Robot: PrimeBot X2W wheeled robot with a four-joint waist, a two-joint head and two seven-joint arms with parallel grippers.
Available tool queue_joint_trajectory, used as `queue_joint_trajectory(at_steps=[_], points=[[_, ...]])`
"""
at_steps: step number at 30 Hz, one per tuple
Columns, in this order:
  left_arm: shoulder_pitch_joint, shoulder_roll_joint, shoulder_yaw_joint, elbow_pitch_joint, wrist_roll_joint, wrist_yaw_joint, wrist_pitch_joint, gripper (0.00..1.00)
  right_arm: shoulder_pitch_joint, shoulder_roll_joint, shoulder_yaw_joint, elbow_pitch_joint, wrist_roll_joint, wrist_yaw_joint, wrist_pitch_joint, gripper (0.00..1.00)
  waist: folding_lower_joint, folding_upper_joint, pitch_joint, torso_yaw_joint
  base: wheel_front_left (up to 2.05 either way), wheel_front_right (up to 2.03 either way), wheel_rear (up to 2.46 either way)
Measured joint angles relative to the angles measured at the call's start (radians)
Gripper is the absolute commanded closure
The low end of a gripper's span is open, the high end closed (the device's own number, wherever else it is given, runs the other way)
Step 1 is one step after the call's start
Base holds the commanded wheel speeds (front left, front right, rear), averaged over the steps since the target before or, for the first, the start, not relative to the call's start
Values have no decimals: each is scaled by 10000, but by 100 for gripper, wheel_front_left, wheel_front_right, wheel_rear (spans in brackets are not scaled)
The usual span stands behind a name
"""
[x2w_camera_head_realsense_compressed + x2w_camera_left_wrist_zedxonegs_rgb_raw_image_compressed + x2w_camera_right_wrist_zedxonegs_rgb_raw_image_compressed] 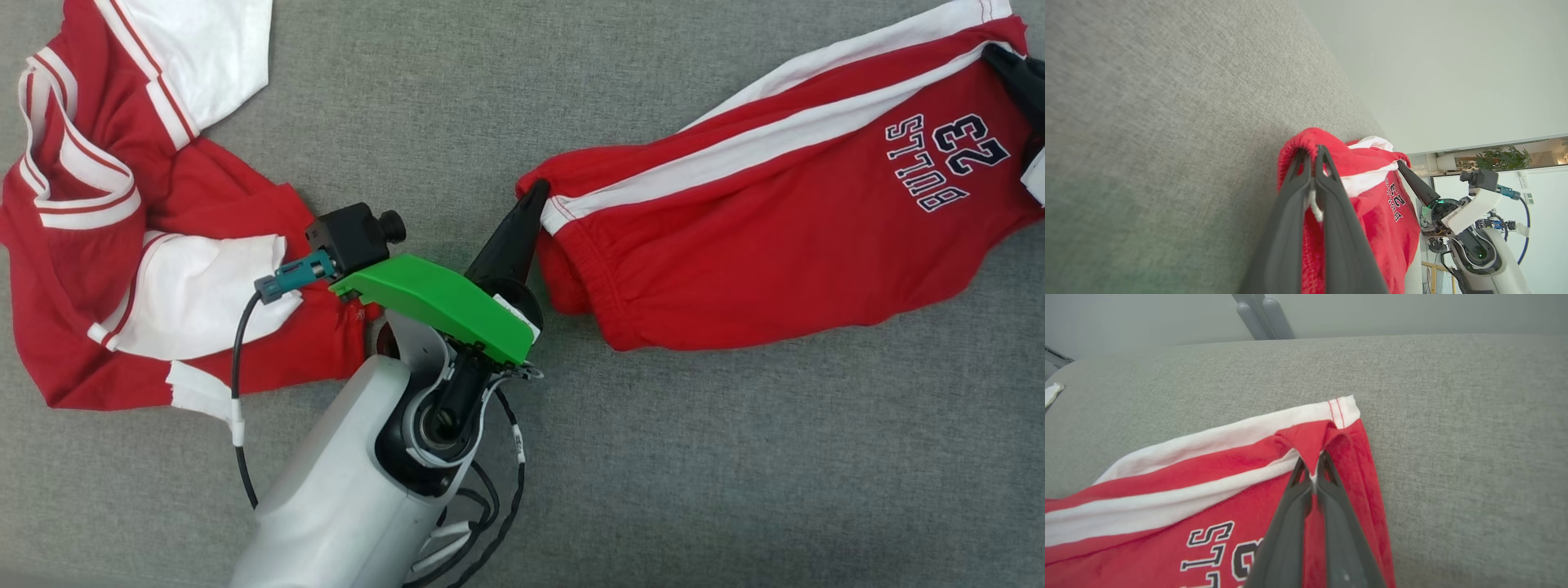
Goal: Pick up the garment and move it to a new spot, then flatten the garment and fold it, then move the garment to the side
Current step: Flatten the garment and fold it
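While pinched at both ends | red shorts [735, 253] | lettering [947, 162] reads BULLS 23

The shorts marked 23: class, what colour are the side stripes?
White stripes on the red shorts, clearest in the head view.

— What sort of place is this?
— A robotics lab or test room, I'd say. There's a wide grey woven-fabric surface [653, 457] with a bare pale wall [1453, 61] behind it, and a white robot arm with exposed cables and a bolted-on camera [1511, 269].
— Anything office-like?
— A leafy green potted plant [1502, 158] on a ledge, above a white panel [1545, 245] with small wall plates [1528, 199].
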Motion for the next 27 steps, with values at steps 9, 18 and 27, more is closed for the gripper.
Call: queue_joint_trajectory(at_steps=[9, 18, 27], points=[[-270, -6, -31, 420, 161, 322, -840, 0, -172, 539, -393, 207, -353, -2, -1072, 0, 0, 0, -190, -216, 0, 0, 0], [107, 851, -451, -196, 2449, 844, -2178, 0, 361, 8, 232, -92, -1724, -2, -1801, 0, 0, 0, -535, -445, 0, 0, 0], [1706, 1162, 61, -1810, 7254, 1371, -2401, 0, 622, -577, 681, -560, -2972, 2, 270, 0, 0, 0, -515, -395, 0, 0, 0]])
